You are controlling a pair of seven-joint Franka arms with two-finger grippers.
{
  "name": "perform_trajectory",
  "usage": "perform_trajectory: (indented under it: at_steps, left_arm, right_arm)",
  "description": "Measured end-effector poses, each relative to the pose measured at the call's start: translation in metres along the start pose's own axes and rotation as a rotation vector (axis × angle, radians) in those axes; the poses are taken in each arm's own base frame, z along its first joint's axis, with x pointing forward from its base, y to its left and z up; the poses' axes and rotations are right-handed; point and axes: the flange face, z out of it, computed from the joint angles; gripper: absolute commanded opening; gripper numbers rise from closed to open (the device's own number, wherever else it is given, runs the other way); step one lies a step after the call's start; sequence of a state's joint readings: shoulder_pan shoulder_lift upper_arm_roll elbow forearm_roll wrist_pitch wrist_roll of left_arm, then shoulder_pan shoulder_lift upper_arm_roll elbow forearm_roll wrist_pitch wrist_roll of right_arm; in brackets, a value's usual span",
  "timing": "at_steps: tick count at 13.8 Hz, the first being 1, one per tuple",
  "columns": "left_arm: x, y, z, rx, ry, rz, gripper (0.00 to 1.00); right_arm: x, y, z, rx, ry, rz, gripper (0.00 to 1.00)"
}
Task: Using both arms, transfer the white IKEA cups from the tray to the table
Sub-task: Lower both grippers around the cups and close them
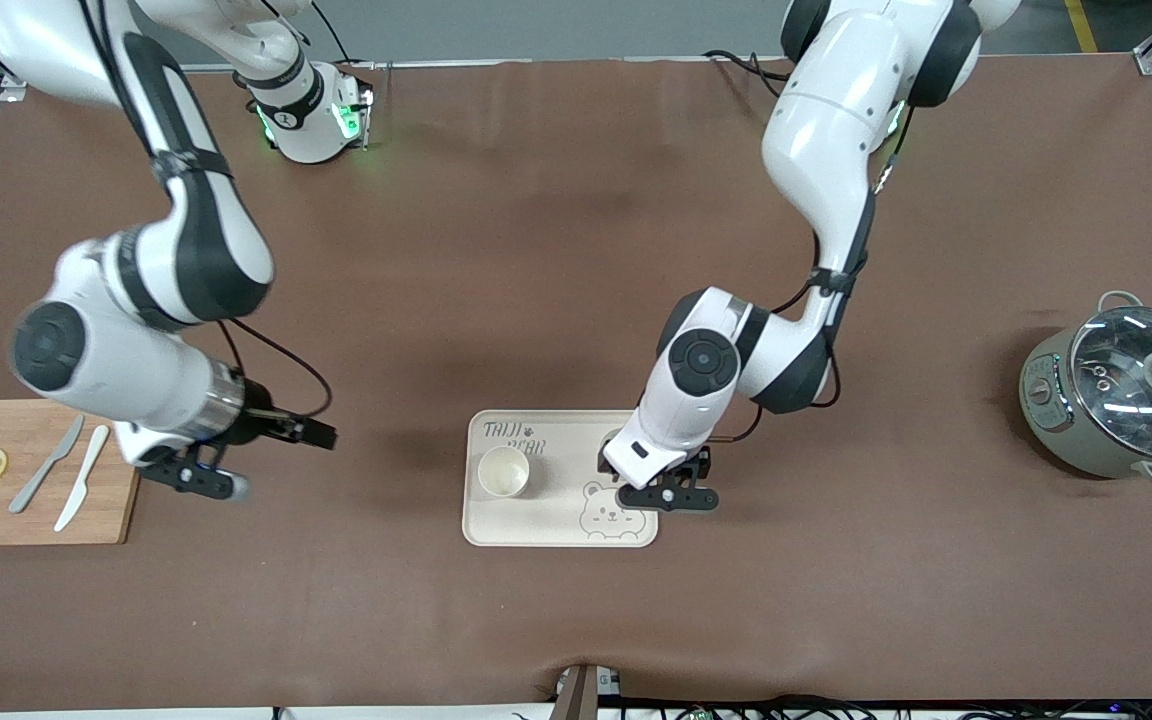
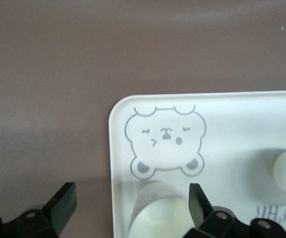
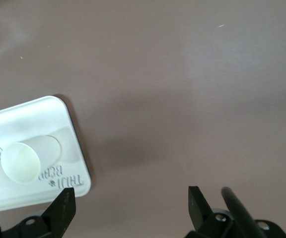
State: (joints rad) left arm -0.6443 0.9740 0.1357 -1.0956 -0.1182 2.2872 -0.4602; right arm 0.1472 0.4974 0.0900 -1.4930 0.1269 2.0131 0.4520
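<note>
A cream bear-printed tray (image 1: 556, 522) lies mid-table. One white cup (image 1: 504, 472) stands upright on it toward the right arm's end. The second white cup (image 2: 168, 214) stands on the tray next to the bear print. My left gripper (image 1: 666, 492) hangs low over it, open, with the cup between the fingers (image 2: 198, 203) and close to one of them. My left hand hides most of this cup in the front view. My right gripper (image 1: 204, 478) is open and empty over bare table between the cutting board and the tray. The right wrist view shows the tray (image 3: 43, 115), one cup (image 3: 21, 161) and part of the other.
A wooden cutting board (image 1: 31, 520) with two lemon slices and two knives lies at the right arm's end. A grey pot with a glass lid (image 1: 1126, 395) stands at the left arm's end. The table is covered in brown cloth.
</note>
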Motion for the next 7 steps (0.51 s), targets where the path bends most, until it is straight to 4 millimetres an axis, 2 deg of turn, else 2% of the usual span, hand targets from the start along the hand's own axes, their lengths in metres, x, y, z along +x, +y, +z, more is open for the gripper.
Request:
perform_trajectory:
  at_steps: [3,7]
  left_arm:
    - [0.005,-0.001,0.011,-0.007,0.046,0.003,1.0]
    - [0.01,0.0,0.005,-0.016,0.074,0.007,1.0]
  right_arm:
    - [0.007,-0.037,0.044,0.028,0.035,0.038,1.0]
    - [0.004,-0.076,0.092,0.065,0.078,0.062,1.0]
